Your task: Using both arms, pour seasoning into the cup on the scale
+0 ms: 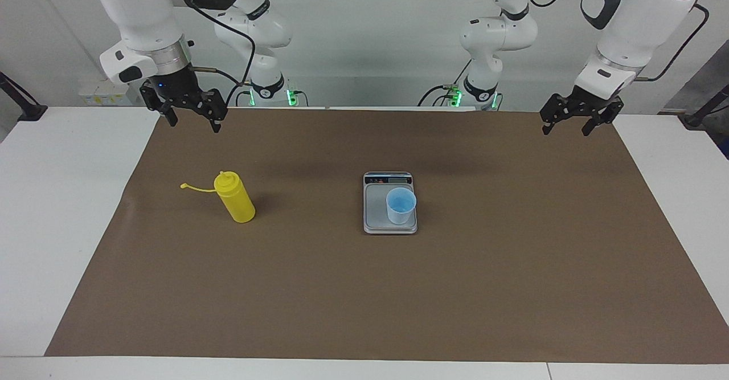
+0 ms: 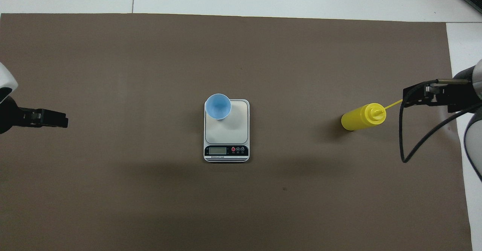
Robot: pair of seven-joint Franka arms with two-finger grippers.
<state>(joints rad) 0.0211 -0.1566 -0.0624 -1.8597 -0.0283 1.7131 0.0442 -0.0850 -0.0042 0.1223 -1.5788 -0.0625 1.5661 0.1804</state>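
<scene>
On brown mat, mid-table: scale, display strip toward robots. Cup upright on scale plate, corner toward left arm's end. Seasoning upright toward right arm's end, well apart from scale. Right gripper raised over mat edge, fingers spread, empty. Left gripper raised over mat edge, spread, empty.
</scene>
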